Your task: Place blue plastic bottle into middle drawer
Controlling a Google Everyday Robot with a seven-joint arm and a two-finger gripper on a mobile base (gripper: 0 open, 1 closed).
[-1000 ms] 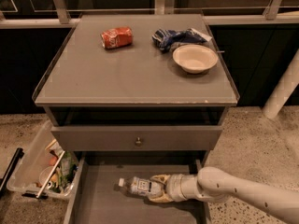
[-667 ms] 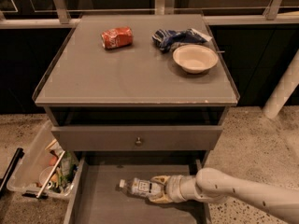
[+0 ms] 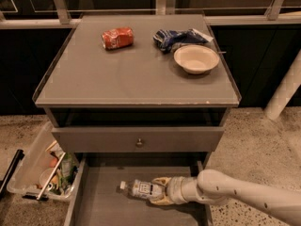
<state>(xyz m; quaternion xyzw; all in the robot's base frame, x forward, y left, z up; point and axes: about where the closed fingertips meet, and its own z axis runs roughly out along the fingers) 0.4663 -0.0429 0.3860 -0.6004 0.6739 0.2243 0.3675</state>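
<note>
Looks like an office or lab test bay. Evidence: grey drawer cabinet [image 3: 136,79] set against dark glazing with metal mullions [image 3: 59,4] along the top, speckled stone-chip floor [image 3: 244,140] on both sides, clear plastic bin [image 3: 28,168] of snack litter lower left, white post [image 3: 284,91] at the right edge. Gripper [image 3: 162,191] low centre, inside the middle drawer [image 3: 108,206], opening around the blue plastic bottle [image 3: 141,189].

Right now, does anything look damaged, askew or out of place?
The red can on the cabinet top is crushed, and a crumpled wrapper lies beside the bowl. The pincer, low in the middle drawer, opens around the blue plastic bottle lying sideways.
</note>
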